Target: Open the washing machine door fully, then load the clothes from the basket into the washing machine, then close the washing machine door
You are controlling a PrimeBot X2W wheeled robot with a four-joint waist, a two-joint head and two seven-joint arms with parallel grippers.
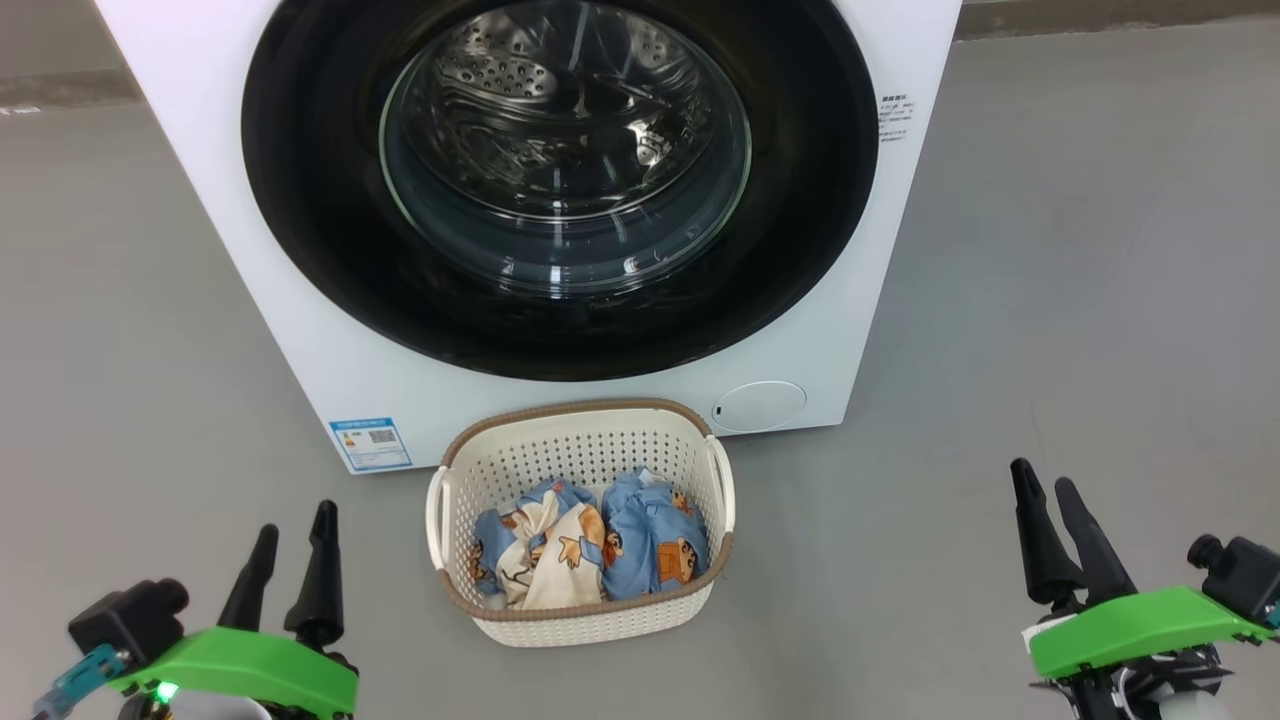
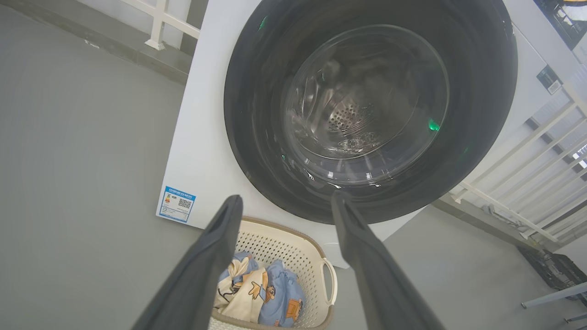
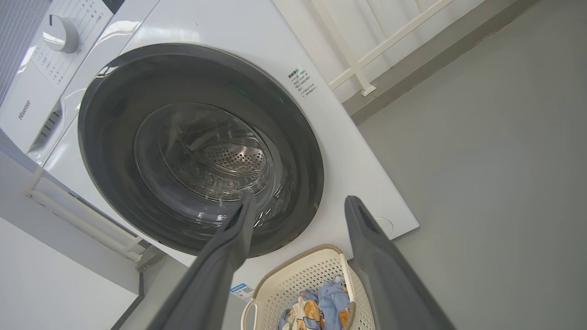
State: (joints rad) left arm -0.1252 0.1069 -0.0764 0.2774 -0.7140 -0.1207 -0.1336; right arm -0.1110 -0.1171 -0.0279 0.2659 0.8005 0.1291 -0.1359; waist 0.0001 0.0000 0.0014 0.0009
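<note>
Black washing machine door (image 1: 300, 200) is cut off above; basket (image 1: 590, 445) half-hides clothes (image 1: 590, 545).

Plain grey floor (image 1: 1080, 250) — evenly lit — with a white railing (image 2: 158, 23) on a low kerb (image 1: 60, 90) behind.

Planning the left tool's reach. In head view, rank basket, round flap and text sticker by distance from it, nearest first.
From the left tool:
1. Basket: on the floor just to its right.
2. Round flap: low on the washer front, beyond the basket's far right corner.
3. Text sticker: high near the washer's right edge, farthest.
</note>
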